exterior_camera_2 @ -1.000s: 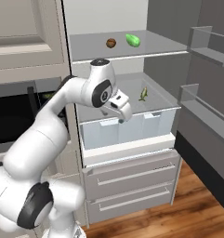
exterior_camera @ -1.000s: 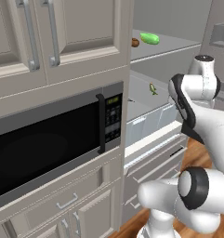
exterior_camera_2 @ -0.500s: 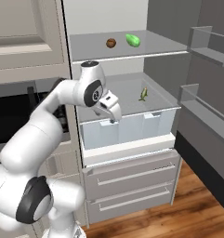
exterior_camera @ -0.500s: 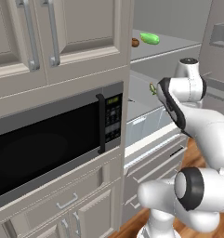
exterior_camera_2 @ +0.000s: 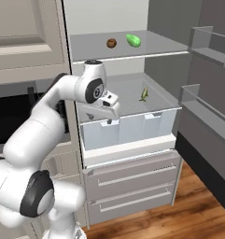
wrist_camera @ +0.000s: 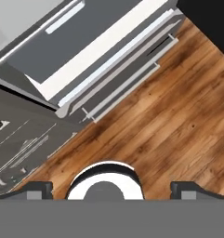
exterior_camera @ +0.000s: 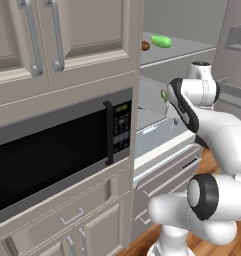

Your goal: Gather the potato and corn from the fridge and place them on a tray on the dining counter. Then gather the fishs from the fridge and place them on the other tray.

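The fridge [exterior_camera_2: 151, 51] stands open. On its upper glass shelf lie the brown potato [exterior_camera_2: 111, 43] and, just right of it, the bright green corn [exterior_camera_2: 133, 40]; the left base view shows the same potato [exterior_camera: 145, 46] and corn [exterior_camera: 161, 41]. One small olive fish [exterior_camera_2: 144, 94] lies on the level below, above the clear drawer [exterior_camera_2: 132, 128]. My gripper [exterior_camera_2: 101, 118] hangs at the left front of that drawer, pointing down, well below and left of the potato. In the hand view the gripper [wrist_camera: 112, 188] is open, with nothing between its fingertips [wrist_camera: 36, 188].
The fridge door [exterior_camera_2: 209, 44] with its bins stands open on the right. A black microwave [exterior_camera: 57, 160] and pale cabinets [exterior_camera: 67, 45] fill the left. Grey drawers [exterior_camera_2: 132, 175] sit under the fridge compartment, above a wooden floor [wrist_camera: 169, 121].
The arm has swung left across the fridge opening, carrying the hand from mid-drawer towards its left end. The jaws have stayed wide apart. The food has not moved.
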Available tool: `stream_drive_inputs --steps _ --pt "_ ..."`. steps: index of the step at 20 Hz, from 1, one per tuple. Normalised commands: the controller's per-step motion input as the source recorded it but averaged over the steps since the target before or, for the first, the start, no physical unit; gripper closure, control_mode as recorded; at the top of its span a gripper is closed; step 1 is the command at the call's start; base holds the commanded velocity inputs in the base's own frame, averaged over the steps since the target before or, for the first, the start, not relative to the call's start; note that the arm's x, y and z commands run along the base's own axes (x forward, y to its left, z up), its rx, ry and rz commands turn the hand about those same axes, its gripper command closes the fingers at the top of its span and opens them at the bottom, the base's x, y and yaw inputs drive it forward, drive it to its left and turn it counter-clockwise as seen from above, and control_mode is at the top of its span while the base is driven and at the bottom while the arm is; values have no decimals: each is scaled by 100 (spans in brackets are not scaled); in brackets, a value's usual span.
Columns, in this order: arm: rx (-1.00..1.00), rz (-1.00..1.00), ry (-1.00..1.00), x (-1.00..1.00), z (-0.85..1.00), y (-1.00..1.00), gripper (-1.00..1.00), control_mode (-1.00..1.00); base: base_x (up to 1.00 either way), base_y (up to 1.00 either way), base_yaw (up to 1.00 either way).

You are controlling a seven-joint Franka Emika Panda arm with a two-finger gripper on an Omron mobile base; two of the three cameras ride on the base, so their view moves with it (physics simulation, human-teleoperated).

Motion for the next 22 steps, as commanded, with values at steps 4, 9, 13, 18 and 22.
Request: stream_drive_inputs --steps 4,9,13,18,22 --pt "1 16 1 -32 3 0 -100 -100 0 0 0" --pt "-9 9 0 -13 3 29 -100 -100 0 0 0" --pt "-2 1 0 0 0 3 -100 -100 0 0 0" --pt "0 0 0 0 0 4 -100 -100 0 0 0" --pt "0 0 0 0 0 0 -100 100 1 -26 18"
